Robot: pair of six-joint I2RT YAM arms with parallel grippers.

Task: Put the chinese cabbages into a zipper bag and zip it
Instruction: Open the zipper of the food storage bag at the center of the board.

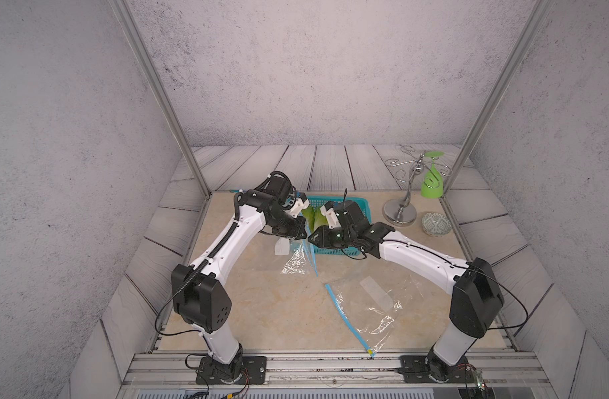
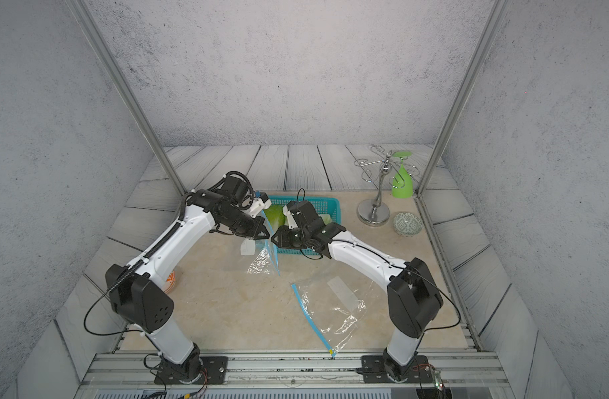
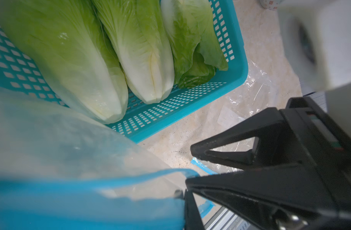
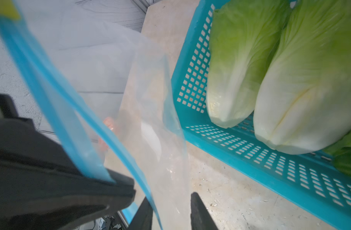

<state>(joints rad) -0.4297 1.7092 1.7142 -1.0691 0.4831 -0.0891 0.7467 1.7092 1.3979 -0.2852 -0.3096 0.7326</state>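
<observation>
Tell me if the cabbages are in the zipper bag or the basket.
In the basket: all three chinese cabbages lie in the turquoise basket; the held zipper bag hangs outside it.

Left arm: your elbow is raised, forearm reaching forward and inward.
Right arm: yours mirrors it, angled inward.
Left gripper: you have it pinched tight on the zipper bag rim.
Right gripper: nearly tip to tip with the left, jaws apart.
</observation>
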